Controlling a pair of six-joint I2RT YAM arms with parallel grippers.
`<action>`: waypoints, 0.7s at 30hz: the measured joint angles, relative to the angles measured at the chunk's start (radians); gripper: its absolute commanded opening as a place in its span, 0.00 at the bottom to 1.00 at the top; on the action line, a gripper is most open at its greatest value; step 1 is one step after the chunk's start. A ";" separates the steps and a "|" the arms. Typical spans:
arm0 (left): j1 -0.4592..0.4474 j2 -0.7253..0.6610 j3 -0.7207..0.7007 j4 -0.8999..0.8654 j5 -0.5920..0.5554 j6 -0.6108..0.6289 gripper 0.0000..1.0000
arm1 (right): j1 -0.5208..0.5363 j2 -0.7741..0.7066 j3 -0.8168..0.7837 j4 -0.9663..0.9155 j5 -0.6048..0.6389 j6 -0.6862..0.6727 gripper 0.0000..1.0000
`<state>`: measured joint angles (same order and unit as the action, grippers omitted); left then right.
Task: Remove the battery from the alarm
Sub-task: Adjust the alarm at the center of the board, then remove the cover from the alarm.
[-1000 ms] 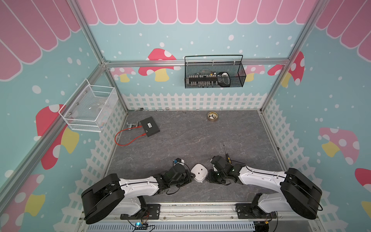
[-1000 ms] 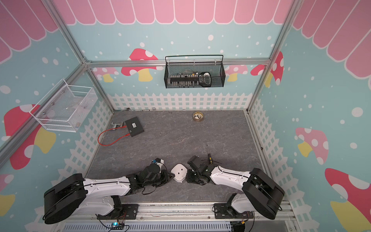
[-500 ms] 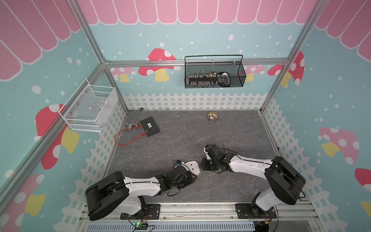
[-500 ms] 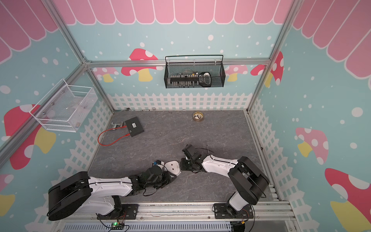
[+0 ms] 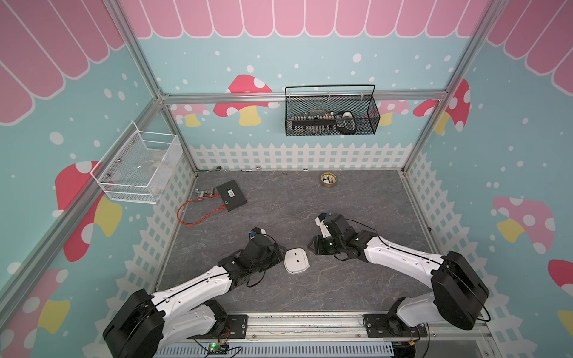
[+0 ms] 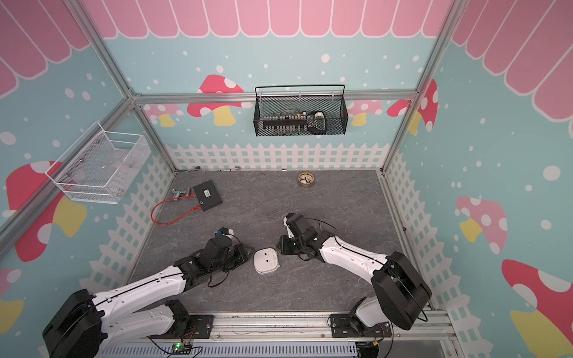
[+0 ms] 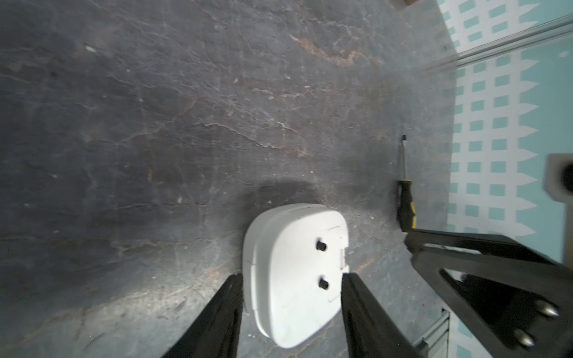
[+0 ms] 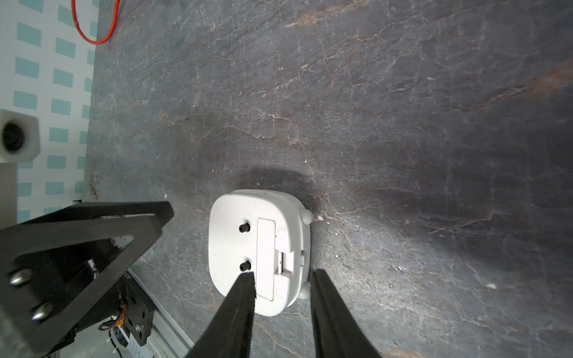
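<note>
Alarm (image 5: 296, 260) face down on the table (image 5: 356, 288), near its front edge.
Two black knobs (image 8: 244, 228) and one screwdriver (image 7: 406, 204) are counted; left jaws are spread astride the alarm's edge, right jaws parted just beside it, nothing gripped; a box label (image 5: 230, 192) is illegible.

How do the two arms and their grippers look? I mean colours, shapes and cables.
The left arm and the right arm have white shells, with large round black joint housings near the bases. Thin black cables loop at the wrists. The left gripper and the right gripper each have two long, tapering black fingers.
</note>
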<state>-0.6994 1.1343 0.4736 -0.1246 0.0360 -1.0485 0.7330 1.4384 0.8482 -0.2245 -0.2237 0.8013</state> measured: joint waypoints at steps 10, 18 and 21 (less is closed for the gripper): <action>0.008 0.129 -0.010 0.056 0.125 0.051 0.63 | -0.012 0.029 0.016 0.000 -0.046 -0.032 0.37; 0.007 0.196 -0.014 0.140 0.186 0.050 0.53 | -0.013 0.092 0.005 0.055 -0.122 -0.036 0.31; 0.007 0.211 -0.016 0.173 0.200 0.050 0.50 | -0.013 0.106 -0.010 0.080 -0.148 -0.032 0.31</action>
<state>-0.6922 1.3449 0.4576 0.0486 0.2363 -0.9985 0.7204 1.5440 0.8387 -0.1444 -0.3721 0.7692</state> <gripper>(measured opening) 0.514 0.307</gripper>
